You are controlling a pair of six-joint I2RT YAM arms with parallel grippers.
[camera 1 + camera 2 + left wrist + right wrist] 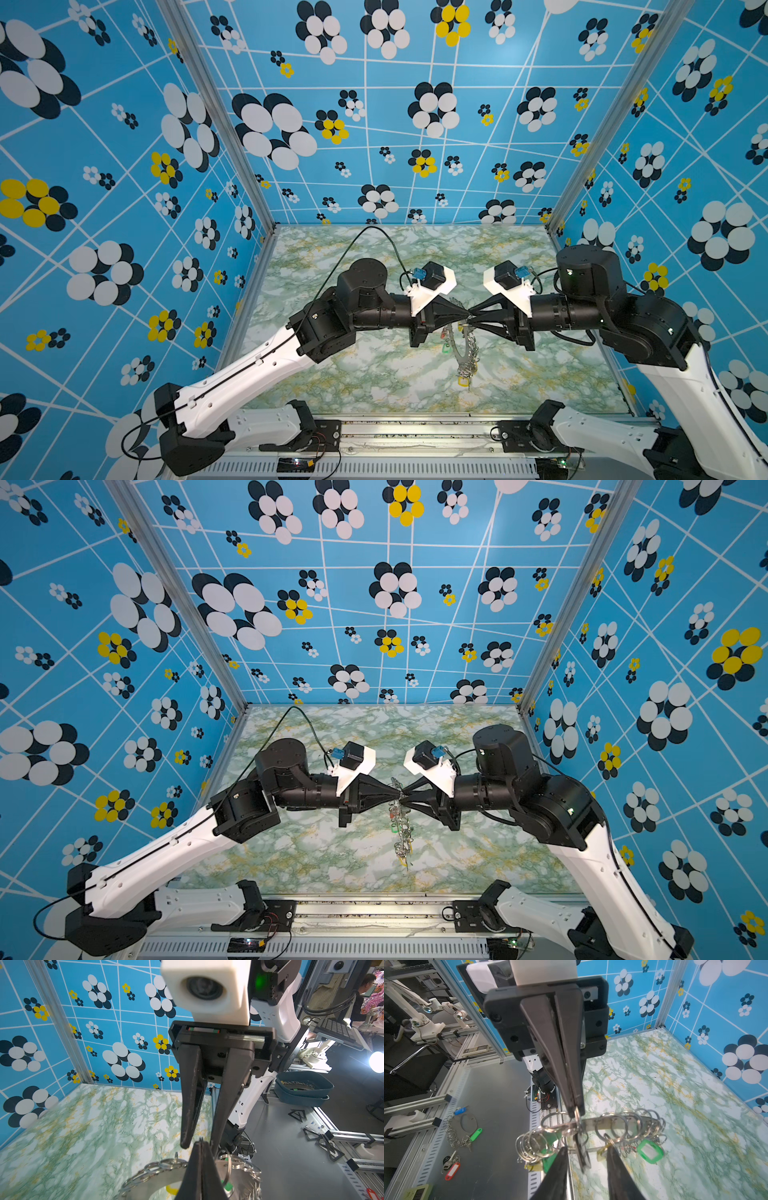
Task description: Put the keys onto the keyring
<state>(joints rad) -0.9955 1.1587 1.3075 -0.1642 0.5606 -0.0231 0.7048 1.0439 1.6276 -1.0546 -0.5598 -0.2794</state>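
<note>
In both top views my left claw [464,314] and right claw [474,317] meet tip to tip at frame centre, above the marble table [332,374]. The keyring [462,353] hangs edge-on just below them, and they hide its top.

Left wrist view: my left claw [200,1147], pressed together at bottom centre, covers the keyring's [158,1176] middle. My right fingers [191,1095] stand spread.

Right wrist view: my left claw [576,1112] pinches a loop on the keyring [629,1124]. The key [582,1156] dangles between my spread right claw [586,1149]. Spare keys [452,1167] lie lower left, off the table.
</note>
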